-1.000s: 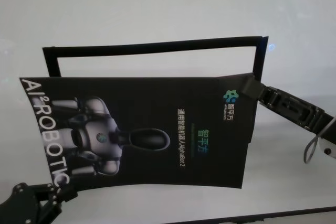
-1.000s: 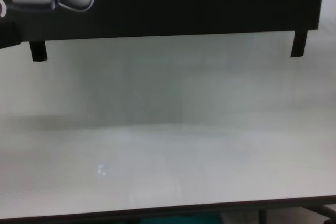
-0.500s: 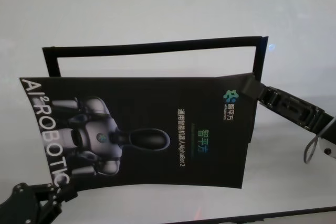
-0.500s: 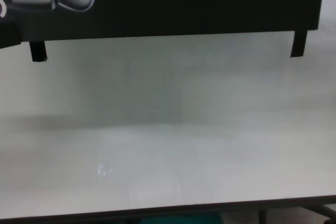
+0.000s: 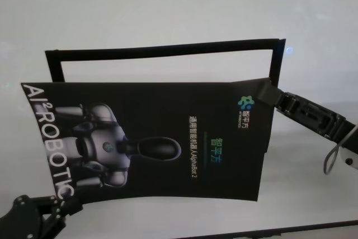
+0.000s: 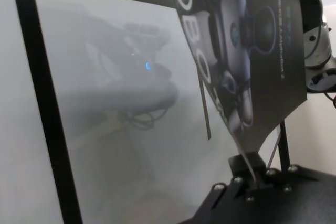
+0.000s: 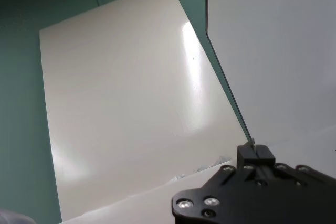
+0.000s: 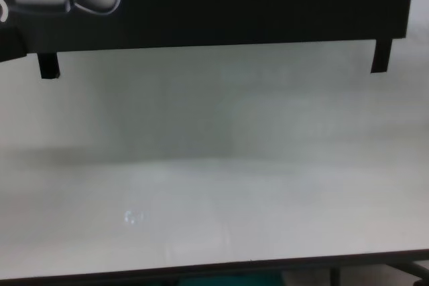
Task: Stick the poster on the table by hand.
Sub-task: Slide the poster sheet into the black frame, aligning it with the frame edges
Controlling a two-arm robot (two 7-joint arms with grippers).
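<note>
I hold the poster (image 5: 151,138) stretched between my two arms above the counter (image 5: 168,15), printed side up toward my head. Its long axis runs side to side, from my left claw (image 5: 59,205) at the near left corner, by the big lettering, to my right claw (image 5: 267,94) at the far right corner, beside the small logo. So the sheet lies diagonally between the claws, and neither arm is nearer to its middle.

Beyond and below the poster, a black frame of strips (image 5: 168,50) lies on the counter. The poster overlaps its near part, and in the chest view two strip ends stick out under the poster's near edge. I judge this frame to be where the poster must land, so the coming move turns on squaring the poster's long edges with the frame's long strip before lowering.

Left claw: pressed together on the sheet's thin corner (the left wrist view shows the edge nipped between the tips (image 6: 251,167)). Right claw: likewise pinching, its tips (image 7: 255,153) closed on the sheet's edge in the right wrist view.

The sheet bows a little between the grips, so it looks off the counter along its near edge.
</note>
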